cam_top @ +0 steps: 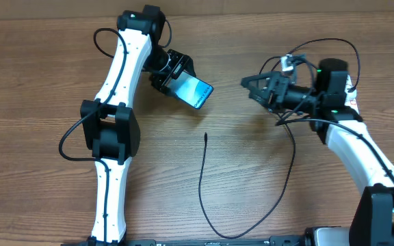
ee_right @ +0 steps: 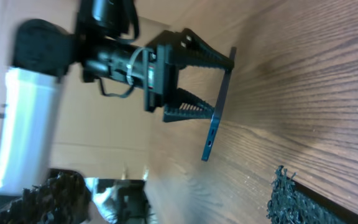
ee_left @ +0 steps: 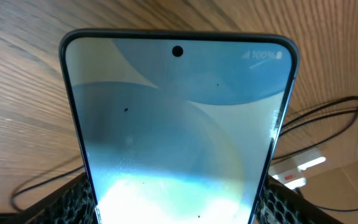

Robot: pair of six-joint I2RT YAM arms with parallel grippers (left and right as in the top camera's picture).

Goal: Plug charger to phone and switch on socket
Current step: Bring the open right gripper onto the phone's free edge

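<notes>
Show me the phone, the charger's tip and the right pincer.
phone (cam_top: 197, 90), overhead view, middle of its lit screen.
charger (cam_top: 205, 136), overhead view, its free connector tip.
right pincer (cam_top: 249, 89), overhead view, midway between its open fingertips.

Bright even light; phone (ee_left: 179, 124) screen glows, right wrist view blurred.

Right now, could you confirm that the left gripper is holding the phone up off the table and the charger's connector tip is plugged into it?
Not quite. The left gripper does hold the phone up off the table, but the charger is not plugged in: its connector tip lies on the table, apart from the phone. The overhead view shows this.
</notes>
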